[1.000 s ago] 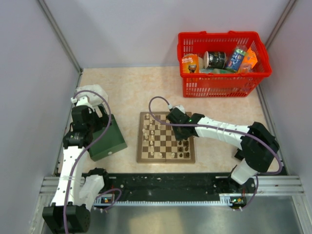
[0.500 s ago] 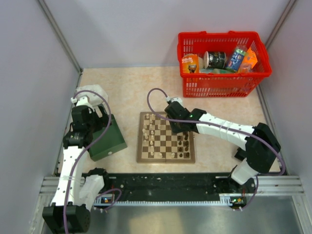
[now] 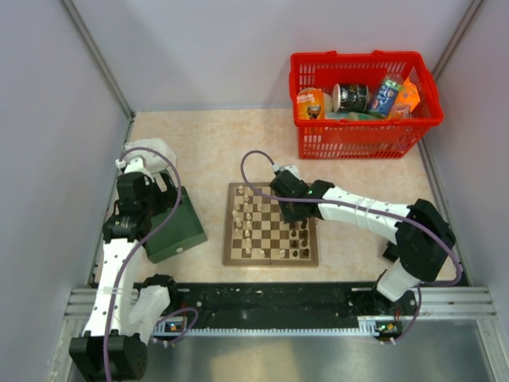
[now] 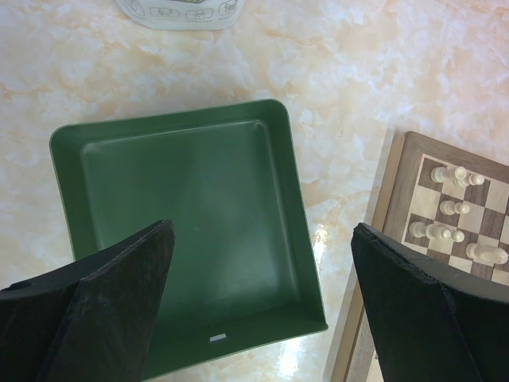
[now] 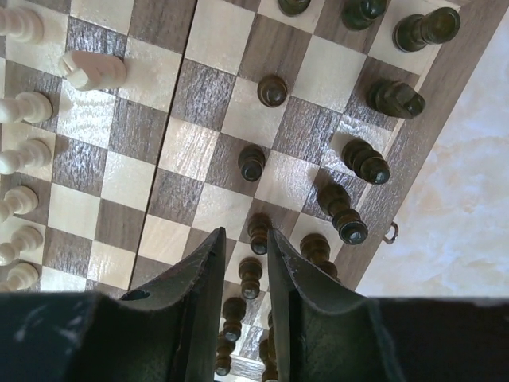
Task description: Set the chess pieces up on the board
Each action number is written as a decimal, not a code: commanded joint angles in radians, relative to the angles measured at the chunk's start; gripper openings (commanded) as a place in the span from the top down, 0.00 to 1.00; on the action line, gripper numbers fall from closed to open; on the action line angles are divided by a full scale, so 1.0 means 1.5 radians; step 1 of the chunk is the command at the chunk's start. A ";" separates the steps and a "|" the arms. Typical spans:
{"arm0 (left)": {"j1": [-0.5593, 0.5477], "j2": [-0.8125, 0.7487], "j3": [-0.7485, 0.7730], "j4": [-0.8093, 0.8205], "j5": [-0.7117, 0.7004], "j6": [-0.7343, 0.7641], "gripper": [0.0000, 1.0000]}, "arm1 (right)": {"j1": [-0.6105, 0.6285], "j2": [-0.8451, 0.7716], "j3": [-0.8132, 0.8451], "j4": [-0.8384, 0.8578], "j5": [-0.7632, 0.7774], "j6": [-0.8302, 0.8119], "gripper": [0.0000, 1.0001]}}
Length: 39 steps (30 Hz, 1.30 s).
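Observation:
The board (image 3: 270, 259) lies mid-table, also in the right wrist view (image 5: 215, 32) and the left wrist view (image 4: 395, 183). Cream-white chess pieces (image 3: 246, 223) stand on its left side and dark brown ones (image 3: 301, 236) on its right. My right gripper (image 3: 286, 204) hovers over the board's far right part. Its jaws (image 5: 245, 232) stand a narrow gap apart with nothing held, above a file of dark pawns (image 5: 257, 233). A white knight (image 5: 91, 70) stands upright. My left gripper (image 4: 262, 231) is wide open and empty above the dark green box (image 4: 183, 239).
The green box (image 3: 176, 231) sits left of the board. A red basket (image 3: 362, 135) with cans and packets stands at the back right. A white device (image 3: 155, 150) lies at the back left. Grey walls close in both sides.
My right gripper has moved from the board's right middle toward its far edge, then back a little. The left arm has not moved.

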 commanded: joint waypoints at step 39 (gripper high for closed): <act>0.001 0.005 0.007 0.018 0.000 0.003 0.01 | -0.007 0.013 -0.028 0.005 0.006 0.003 0.81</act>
